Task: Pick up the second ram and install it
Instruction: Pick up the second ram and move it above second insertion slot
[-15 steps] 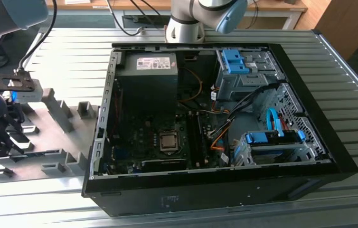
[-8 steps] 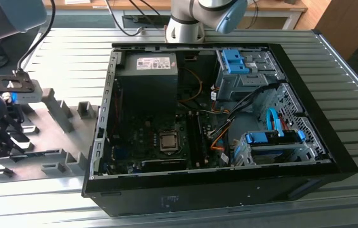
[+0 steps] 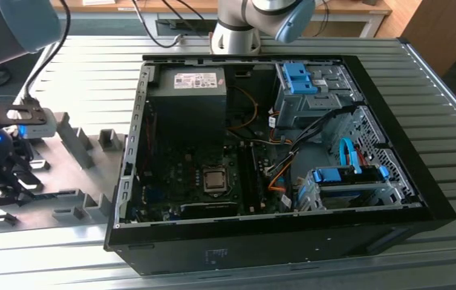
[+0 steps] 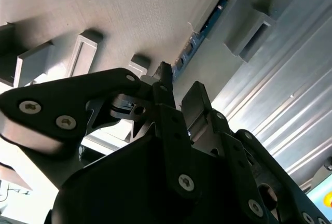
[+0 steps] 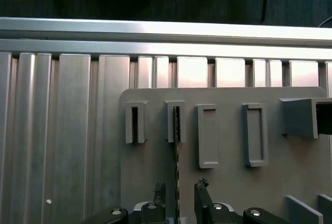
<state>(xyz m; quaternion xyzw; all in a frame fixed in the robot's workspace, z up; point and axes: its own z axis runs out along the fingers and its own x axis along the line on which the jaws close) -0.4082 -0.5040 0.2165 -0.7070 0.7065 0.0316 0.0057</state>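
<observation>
At the exterior view's left my pincer [image 5: 179, 189] hangs over the gray fixture plate [image 5: 148, 167]. It is spread, with one finger [image 5: 158, 190] on each side of the second ram [image 5: 176, 149], and as far as I can judge neither pad presses on it. The ram stands on its long edge, its far end tucked into a slotted gray block [image 5: 170, 123] just beyond my fingertips. That block holds the thin strip upright, so my fingers can straddle its flat faces instead of scraping for it on the plate. Other gray blocks [image 5: 207, 136] stand beside it, near my pincer but apart from the stick. Toward the exterior view's right, well apart from my pincer, the computer case [image 3: 418, 193] lies on its side with its panel off. This turns the motherboard [image 3: 175, 181] upward, where it can be reached from above. I judge the work stands at the grasp: the ram is bracketed but not yet lifted from its block.
</observation>
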